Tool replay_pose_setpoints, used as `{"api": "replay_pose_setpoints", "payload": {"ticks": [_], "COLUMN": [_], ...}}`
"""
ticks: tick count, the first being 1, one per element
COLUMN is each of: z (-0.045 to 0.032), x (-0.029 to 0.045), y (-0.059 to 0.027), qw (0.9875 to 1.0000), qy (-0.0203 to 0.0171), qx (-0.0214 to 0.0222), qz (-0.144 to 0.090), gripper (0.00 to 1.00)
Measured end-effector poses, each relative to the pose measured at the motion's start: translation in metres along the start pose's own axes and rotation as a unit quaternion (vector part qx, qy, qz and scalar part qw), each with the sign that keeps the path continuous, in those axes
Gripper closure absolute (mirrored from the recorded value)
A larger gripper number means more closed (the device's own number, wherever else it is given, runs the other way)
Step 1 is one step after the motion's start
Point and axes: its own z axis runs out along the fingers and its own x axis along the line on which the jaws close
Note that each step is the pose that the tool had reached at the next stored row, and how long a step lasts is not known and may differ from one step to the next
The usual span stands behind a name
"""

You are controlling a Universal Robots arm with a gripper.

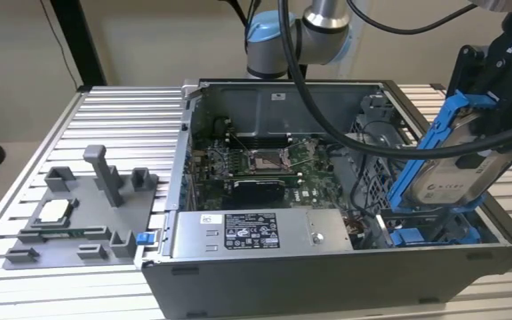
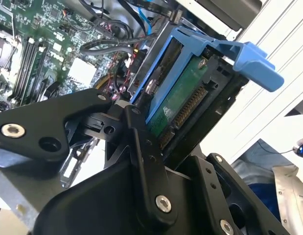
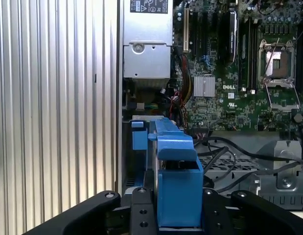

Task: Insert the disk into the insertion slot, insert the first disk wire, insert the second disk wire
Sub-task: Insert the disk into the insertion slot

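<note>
While the gripper (image 1: 492,100) is clamped on the disk (image 1: 452,180), which hangs tilted just above the insertion slot (image 1: 425,233) at the exterior view's right, I judge that the blue carrier must come parallel to the slot's rails, clear of the black cables (image 1: 363,143). The second wrist view shows the disk's green circuit board (image 2: 176,100); the exterior view shows instead its label side.
</note>
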Motion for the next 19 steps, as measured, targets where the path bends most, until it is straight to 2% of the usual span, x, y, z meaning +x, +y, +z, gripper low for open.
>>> {"api": "replay_pose_setpoints", "payload": {"ticks": [19], "z": [0.0039], "x": [0.0001], "y": [-0.0012], "qw": [1.0], "qy": [0.0], "qx": [0.0003], "qz": [0.0], "gripper": [1.0]}}
